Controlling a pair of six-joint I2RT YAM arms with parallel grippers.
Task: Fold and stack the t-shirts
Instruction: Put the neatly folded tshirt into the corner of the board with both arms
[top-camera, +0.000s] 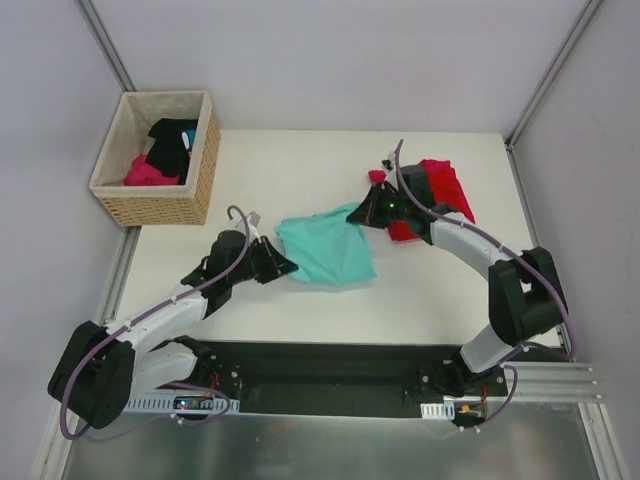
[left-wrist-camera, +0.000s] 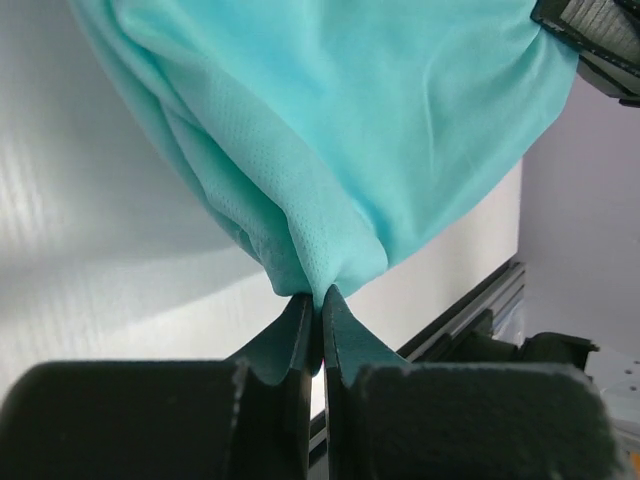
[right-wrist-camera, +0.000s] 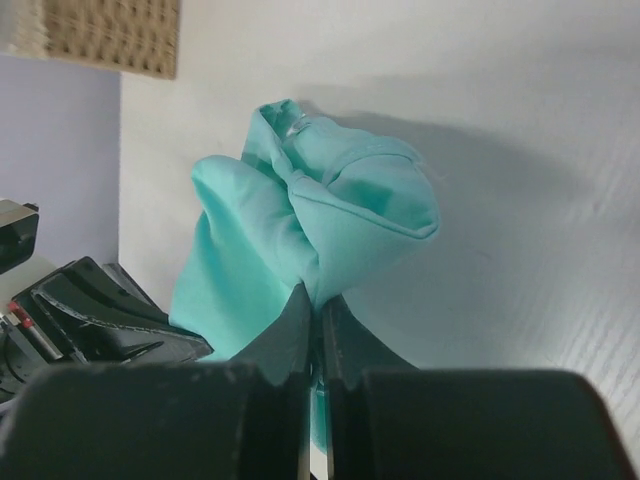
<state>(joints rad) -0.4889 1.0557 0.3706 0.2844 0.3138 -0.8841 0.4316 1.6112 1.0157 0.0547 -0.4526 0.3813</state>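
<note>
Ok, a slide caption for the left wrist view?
Left gripper shut on a bunched edge of the soft teal mint-green cotton t-shirt, white table behind.

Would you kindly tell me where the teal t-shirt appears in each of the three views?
Top external: teal t-shirt near picture centre.
Left wrist: teal t-shirt fills upper frame, pinched in left tool.
Right wrist: teal t-shirt centre-left, pinched in right tool.
Shared landmark: white table.

Red t-shirt (top-camera: 450, 185) partly under right arm (top-camera: 465, 238)
</note>
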